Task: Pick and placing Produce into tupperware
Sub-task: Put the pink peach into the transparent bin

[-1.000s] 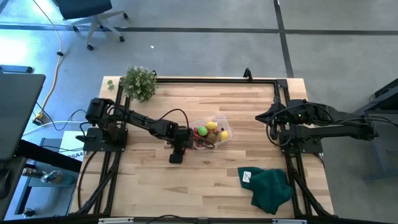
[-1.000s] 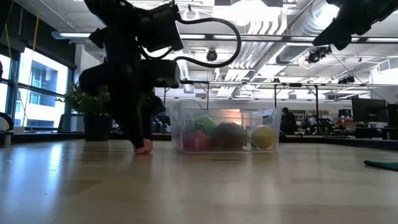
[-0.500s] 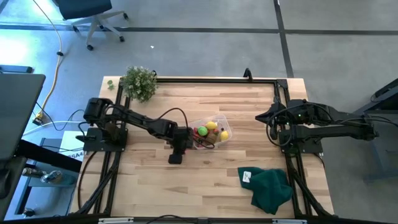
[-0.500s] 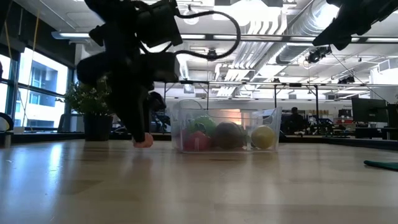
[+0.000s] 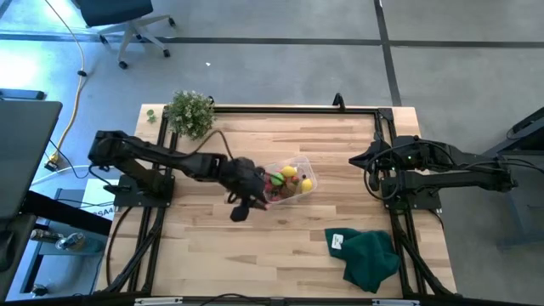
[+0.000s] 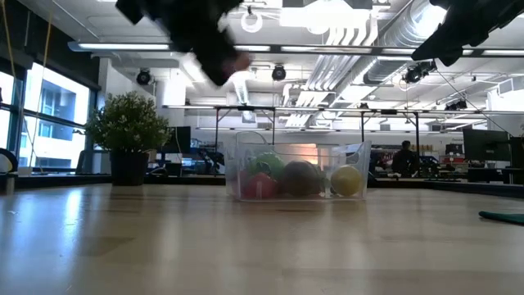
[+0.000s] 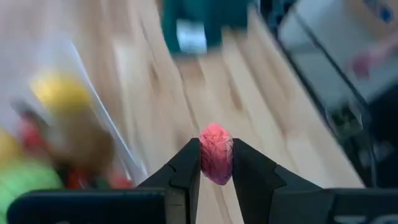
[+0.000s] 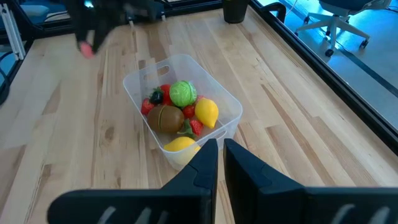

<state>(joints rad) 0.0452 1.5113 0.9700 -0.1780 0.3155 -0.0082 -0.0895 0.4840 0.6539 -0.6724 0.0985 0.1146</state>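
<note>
Left wrist view shows left end effector gripping a pink fruit; low view shows it raised beside tub. Right end effector closed, empty.

Both arms are finished in matt black throughout. The left arm is built of slim jointed links, with a dark cable looped along it. The right arm carries bundled black cabling at its base. Wedge-shaped black jaws are fitted on both.
</note>
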